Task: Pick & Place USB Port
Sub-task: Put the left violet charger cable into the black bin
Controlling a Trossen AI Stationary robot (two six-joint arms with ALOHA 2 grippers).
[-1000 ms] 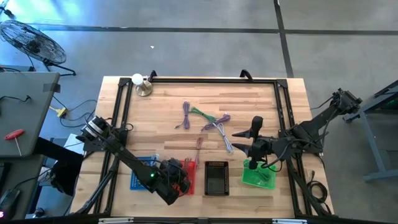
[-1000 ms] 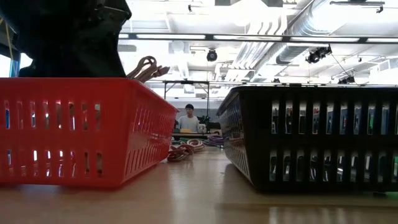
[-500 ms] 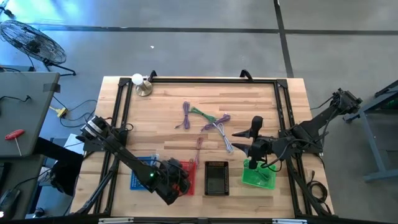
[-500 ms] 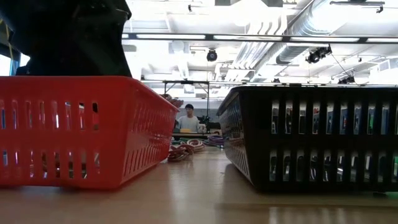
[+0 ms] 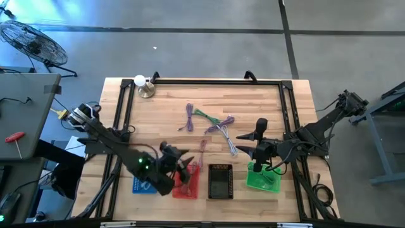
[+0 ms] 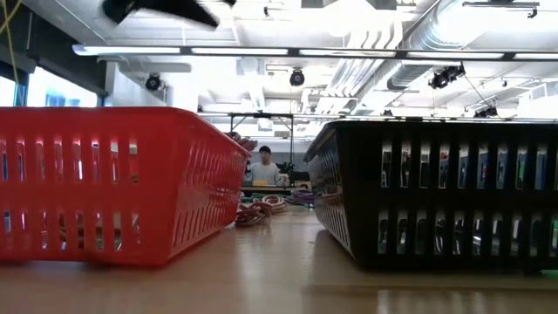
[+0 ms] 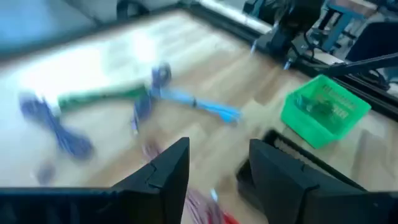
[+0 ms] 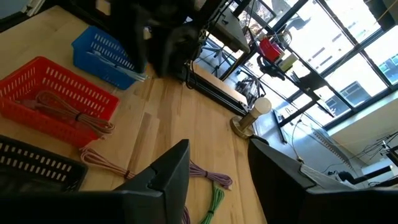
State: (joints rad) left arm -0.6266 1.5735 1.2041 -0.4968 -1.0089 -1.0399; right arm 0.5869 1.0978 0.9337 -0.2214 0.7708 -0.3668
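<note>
The left hand [image 5: 179,156] has lifted out of the red basket [image 5: 187,184] and pulled back toward the middle of the tabletop [image 5: 171,114]; a second ago it sat low inside the basket with a pink cable looped in its grip. Now its 2 fingers [image 7: 163,175] stand apart with nothing between them, and a pink cable [image 8: 69,111] lies inside the basket, below and just behind the hand. So that drop looks done (only a bit of the cable still shows above the basket wall in the low view).

Ahead of the left hand, the other cables remain loose on the tabletop: two purple ones [image 5: 188,118], a green one [image 5: 209,118], a light blue one [image 5: 229,143] and another pink one [image 5: 202,150], which is nearest. Judging by this, the next move is likely another pick from that cluster.

The right hand [image 5: 245,143] hangs over the green basket [image 5: 264,180], fingers apart and empty, unchanged. The black basket [image 5: 219,181] sits between the red and green ones, and a blue basket [image 5: 140,183] lies beyond the red.
</note>
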